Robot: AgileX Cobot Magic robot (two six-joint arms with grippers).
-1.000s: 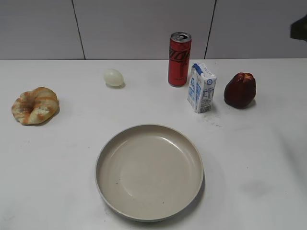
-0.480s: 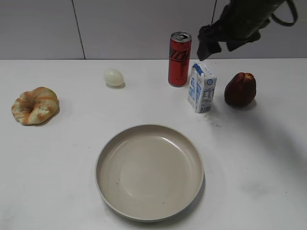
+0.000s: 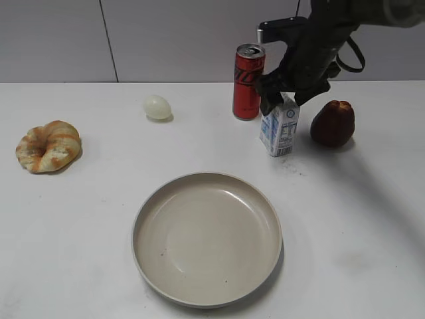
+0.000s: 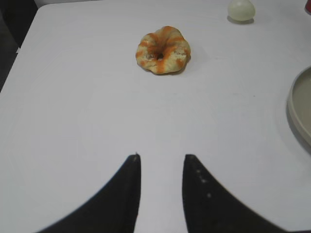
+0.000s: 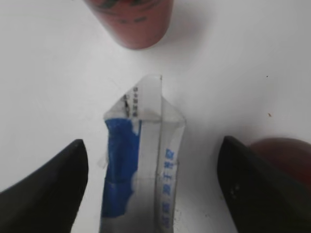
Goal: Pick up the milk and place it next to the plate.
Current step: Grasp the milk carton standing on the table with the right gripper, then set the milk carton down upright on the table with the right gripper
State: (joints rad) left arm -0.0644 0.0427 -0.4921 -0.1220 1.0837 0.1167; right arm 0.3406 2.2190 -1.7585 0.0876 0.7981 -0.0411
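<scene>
The milk [image 3: 280, 131], a small white carton with blue print, stands upright on the white table right of the red soda can [image 3: 248, 82]. My right gripper [image 3: 284, 101] is open and sits just over the carton's top, one finger on each side. In the right wrist view the milk [image 5: 143, 155] lies between the two spread fingers [image 5: 151, 145], with gaps on both sides. The beige plate [image 3: 149, 206] lies at the front middle, and its rim shows in the left wrist view [image 4: 297, 107]. My left gripper [image 4: 161, 158] is open and empty above bare table.
A dark red apple [image 3: 332, 123] stands right of the milk, close to the right finger [image 5: 286, 150]. The soda can [image 5: 131, 19] is just behind the carton. A white egg [image 3: 157, 107] and a glazed bread ring [image 3: 48, 145] lie at the left.
My right arm has come in from the upper right and lowered its open gripper onto the top of the milk. The carton and other things have not moved.
</scene>
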